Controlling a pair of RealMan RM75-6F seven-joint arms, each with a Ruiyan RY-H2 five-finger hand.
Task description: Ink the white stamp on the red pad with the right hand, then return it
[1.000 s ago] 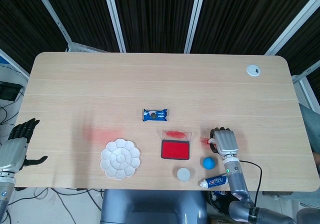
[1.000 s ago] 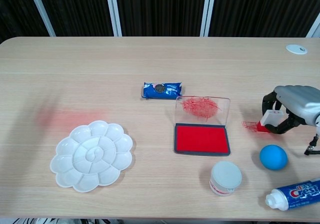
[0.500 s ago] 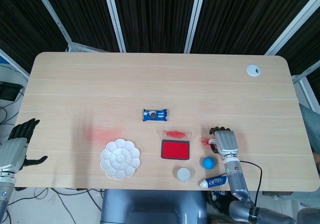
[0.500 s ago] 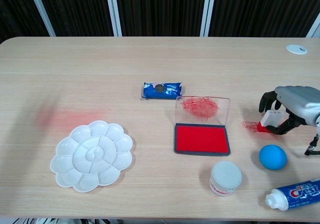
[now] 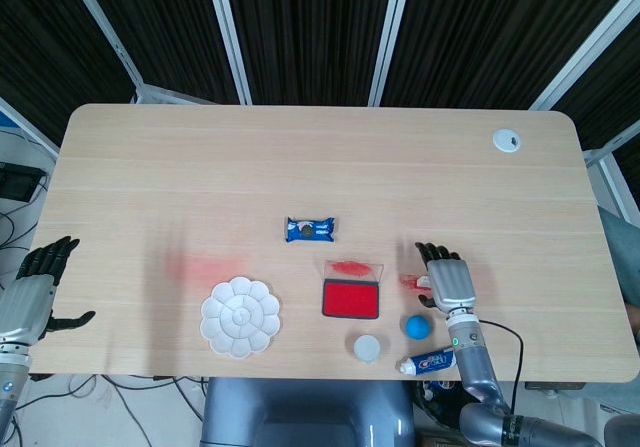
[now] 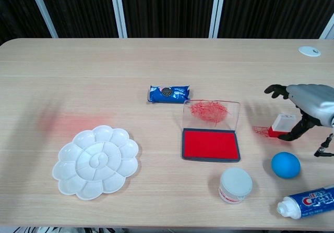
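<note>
The white stamp [image 6: 283, 123] stands upright on a red ink smear on the table, right of the red ink pad [image 6: 210, 144] [image 5: 351, 298], whose clear lid [image 6: 211, 111] lies open behind it. My right hand [image 6: 309, 103] [image 5: 449, 280] hovers over the stamp with its fingers spread and lifted off it. The thumb sits close beside the stamp's right side, and contact there is unclear. In the head view the hand mostly hides the stamp. My left hand [image 5: 35, 292] hangs empty off the table's left edge, fingers apart.
A blue ball [image 6: 285, 164] and a toothpaste tube [image 6: 308, 201] lie just in front of the right hand. A white jar [image 6: 235, 184] stands in front of the pad. A white palette [image 6: 96, 161] sits front left, a blue cookie packet [image 6: 168, 94] mid-table.
The right hand's fingers, curled around the stamp a second ago, have lifted and spread; the stamp stays standing on the table. The left hand has not moved.
</note>
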